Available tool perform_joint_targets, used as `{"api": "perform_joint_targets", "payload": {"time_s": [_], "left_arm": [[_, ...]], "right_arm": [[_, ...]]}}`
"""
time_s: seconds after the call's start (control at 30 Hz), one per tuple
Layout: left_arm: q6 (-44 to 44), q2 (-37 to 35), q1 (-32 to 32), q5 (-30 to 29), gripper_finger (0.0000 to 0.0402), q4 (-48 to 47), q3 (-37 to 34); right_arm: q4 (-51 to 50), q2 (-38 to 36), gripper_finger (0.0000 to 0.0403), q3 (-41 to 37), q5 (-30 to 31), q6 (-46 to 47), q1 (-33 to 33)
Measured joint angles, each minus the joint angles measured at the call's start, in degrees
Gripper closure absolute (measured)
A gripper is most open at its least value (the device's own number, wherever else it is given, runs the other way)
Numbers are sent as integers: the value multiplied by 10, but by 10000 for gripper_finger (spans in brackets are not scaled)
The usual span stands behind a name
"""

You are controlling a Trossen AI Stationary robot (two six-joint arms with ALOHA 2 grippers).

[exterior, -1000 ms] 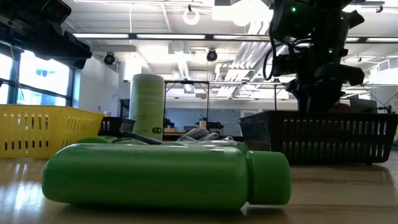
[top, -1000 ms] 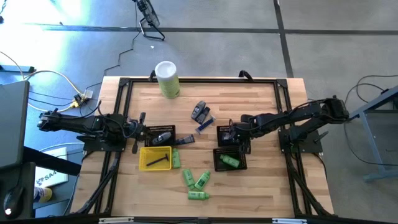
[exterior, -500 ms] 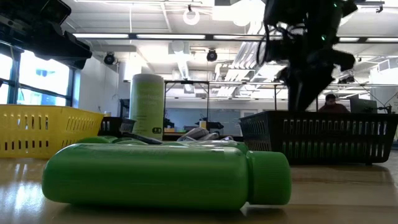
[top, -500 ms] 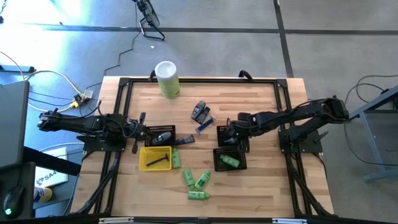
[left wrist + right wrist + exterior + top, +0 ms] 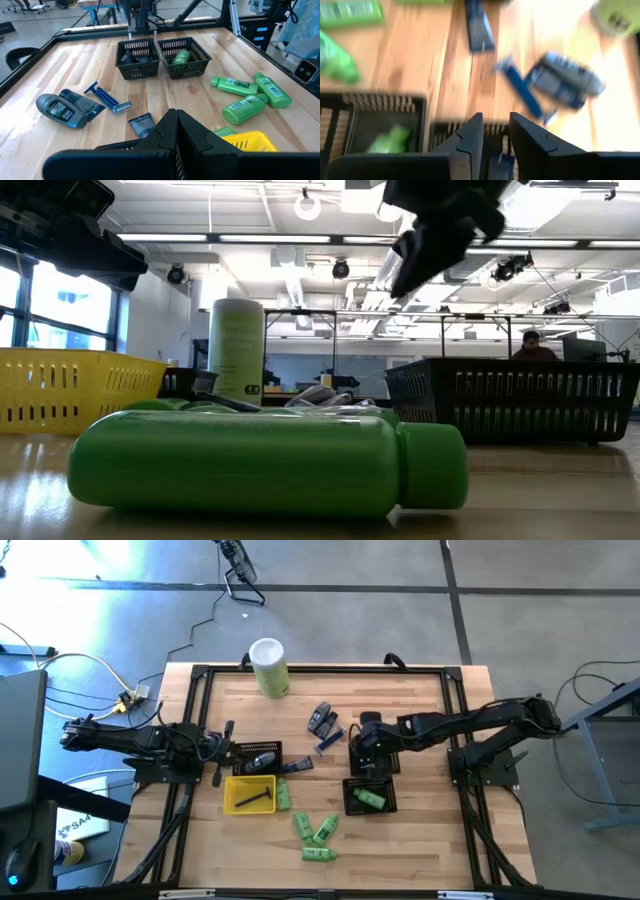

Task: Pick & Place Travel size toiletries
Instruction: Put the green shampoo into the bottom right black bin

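Observation:
Three green bottles [image 5: 316, 832] lie on their sides near the table's near edge, and a fourth [image 5: 283, 796] lies beside the yellow tray [image 5: 228, 795]. A dark grey tube [image 5: 320, 718], a blue razor [image 5: 330, 738] and a dark packet [image 5: 298, 765] lie mid-table. One green bottle [image 5: 369, 800] lies in the nearer right black basket [image 5: 347, 802]. My right gripper [image 5: 358, 740] [image 5: 496, 132] hovers open and empty over the left rim of the farther right basket [image 5: 397, 765]. My left gripper [image 5: 222, 750] [image 5: 176, 127] is shut, waiting above the left black basket [image 5: 278, 746].
A tall pale-green canister [image 5: 268, 666] with a white lid stands near the far edge. A black metal frame [image 5: 320, 670] runs around the table. The farther right basket holds dark items [image 5: 135, 56]. In the low view a green bottle [image 5: 270, 460] lies close in front.
My right gripper has risen out of the farther right black basket and swung toward the table's left, now over the basket's left rim. The toiletries on the table have stayed where they were.

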Motion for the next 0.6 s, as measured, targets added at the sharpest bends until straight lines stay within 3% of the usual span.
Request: {"api": "perform_joint_targets", "payload": {"time_s": [0.37,0.6], "left_arm": [[0,0,0,0,402,0,0],[0,0,0,0,402,0,0]], "right_arm": [[205,0,324,0,13,14,0],[222,0,324,0,13,-2,0]]}}
